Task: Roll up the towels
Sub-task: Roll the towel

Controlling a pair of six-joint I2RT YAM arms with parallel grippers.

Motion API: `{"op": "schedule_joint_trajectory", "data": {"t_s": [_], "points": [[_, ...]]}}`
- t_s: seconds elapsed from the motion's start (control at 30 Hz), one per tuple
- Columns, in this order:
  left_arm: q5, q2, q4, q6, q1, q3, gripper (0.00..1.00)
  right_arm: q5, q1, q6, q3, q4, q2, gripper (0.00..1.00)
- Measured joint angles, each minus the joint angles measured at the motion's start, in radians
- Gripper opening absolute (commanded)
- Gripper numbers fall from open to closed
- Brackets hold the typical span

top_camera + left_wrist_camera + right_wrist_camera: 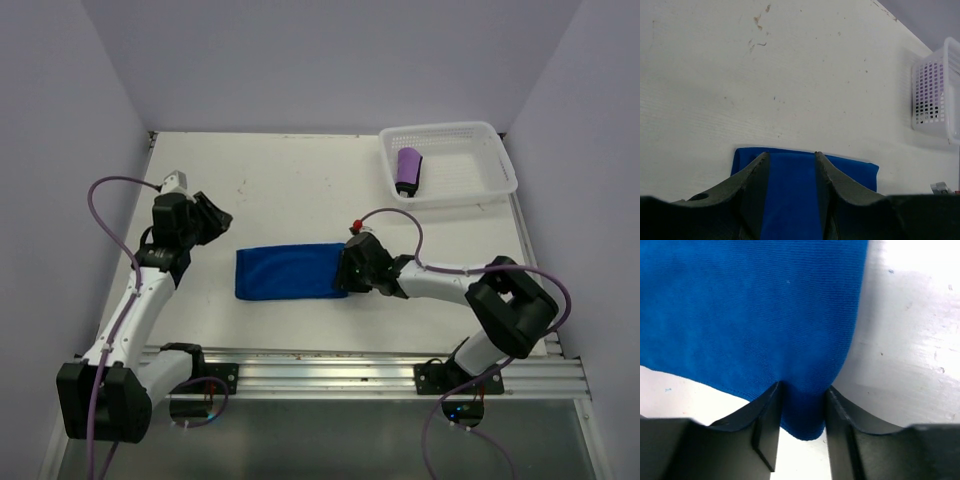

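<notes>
Your right gripper pinches only the end of the flat bright blue cloth towel; it may slip, since your left gripper hangs spread, apart.

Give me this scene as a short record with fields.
unrolled: bright blue cloth towel, flat on the white table
rolled: dark purple cloth towel, inside the white plastic mesh basket
left gripper: open, beside the blue towel's left end, not touching
right gripper: fingers astride the blue towel's right end; grip unclear
</notes>
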Motion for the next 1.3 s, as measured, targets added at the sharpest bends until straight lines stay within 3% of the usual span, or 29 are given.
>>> {"op": "schedule_joint_trajectory", "data": {"t_s": [0.37,0.57,1.07,1.3], "points": [[0.031,0.002,0.023,-0.007,-0.016,-0.006,0.45,0.055,0.005,0.018,-0.01,-0.068,-0.028,0.0],[0.024,0.015,0.065,-0.03,-0.1,-0.026,0.45,0.091,0.002,-0.006,-0.01,-0.155,-0.068,0.0],[-0.024,0.232,0.262,-0.147,-0.508,-0.077,0.45,0.145,-0.05,-0.06,-0.05,-0.305,-0.201,0.0],[-0.034,0.307,0.321,-0.185,-0.587,-0.124,0.45,0.162,-0.048,-0.107,-0.025,-0.363,-0.202,0.0]]}}
